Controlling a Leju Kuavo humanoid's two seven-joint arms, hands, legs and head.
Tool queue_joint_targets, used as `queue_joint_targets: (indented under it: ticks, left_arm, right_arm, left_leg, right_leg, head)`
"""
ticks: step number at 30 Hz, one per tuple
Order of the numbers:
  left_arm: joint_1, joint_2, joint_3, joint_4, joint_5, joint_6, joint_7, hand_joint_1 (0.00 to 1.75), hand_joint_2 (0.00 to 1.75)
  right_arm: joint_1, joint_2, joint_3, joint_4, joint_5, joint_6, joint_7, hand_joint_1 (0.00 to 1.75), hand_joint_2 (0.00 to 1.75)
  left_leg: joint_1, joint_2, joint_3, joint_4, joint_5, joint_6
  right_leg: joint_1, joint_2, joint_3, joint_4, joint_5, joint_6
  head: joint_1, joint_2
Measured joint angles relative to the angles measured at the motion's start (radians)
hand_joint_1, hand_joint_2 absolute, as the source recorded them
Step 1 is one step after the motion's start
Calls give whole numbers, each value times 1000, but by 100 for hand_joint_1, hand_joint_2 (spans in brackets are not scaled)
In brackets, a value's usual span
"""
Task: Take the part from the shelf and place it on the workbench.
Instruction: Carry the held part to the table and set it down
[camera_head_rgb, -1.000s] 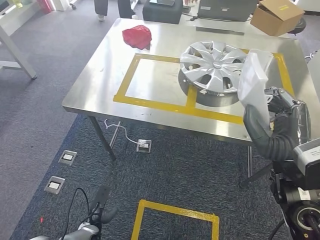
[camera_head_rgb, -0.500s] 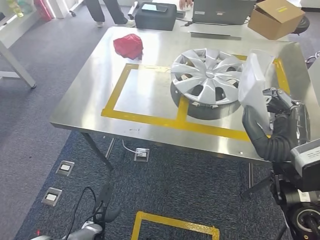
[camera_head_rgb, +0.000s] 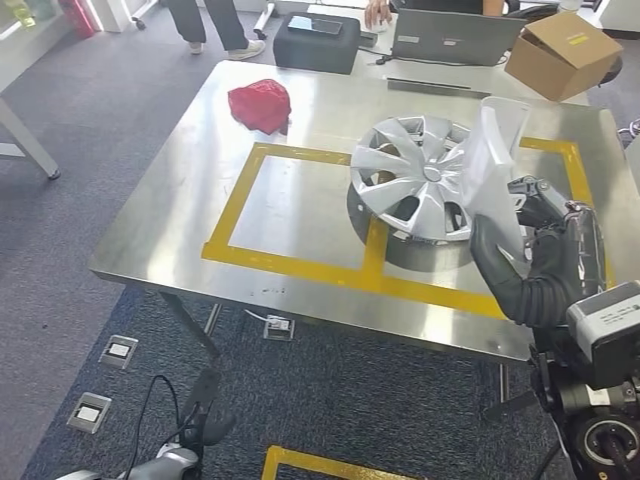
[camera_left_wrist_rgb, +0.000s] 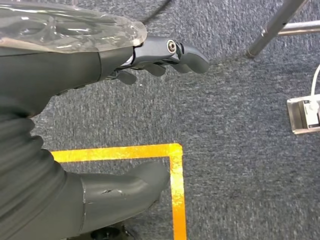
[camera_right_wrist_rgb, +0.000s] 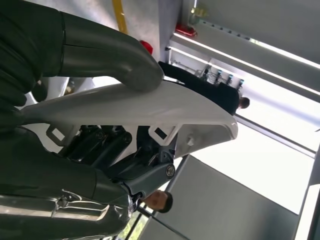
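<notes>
Steel workbench (camera_head_rgb: 189, 190) w/ hubcap (camera_head_rgb: 411, 175); right hand (camera_head_rgb: 540, 250) grips white part (camera_head_rgb: 494, 165).

Bright, even indoor light. Steel table (camera_head_rgb: 189, 190) showed soft glare and a short shadow under the hubcap (camera_head_rgb: 411, 175). Right wrist view blown out at the ceiling strips (camera_right_wrist_rgb: 241, 47). Left wrist view sharp on the carpet (camera_left_wrist_rgb: 241, 165), close hand slightly soft.

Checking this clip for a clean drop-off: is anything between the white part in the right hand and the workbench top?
Yes. The right hand holds the white part up over the workbench, and the silver wheel cover lies right beside and partly under it. The taped rectangle to the cover's left is bare; the red cloth sits far off.
</notes>
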Motion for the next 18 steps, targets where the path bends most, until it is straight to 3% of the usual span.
queue_joint_targets:
  ticks: [18]
  left_arm:
    - [0,0,0,0,0,0,0,0,175]
  right_arm:
    - [0,0,0,0,0,0,0,175,175]
  left_leg:
    - [0,0,0,0,0,0]
  right_leg:
    - [0,0,0,0,0,0]
  head:
    - [0,0]
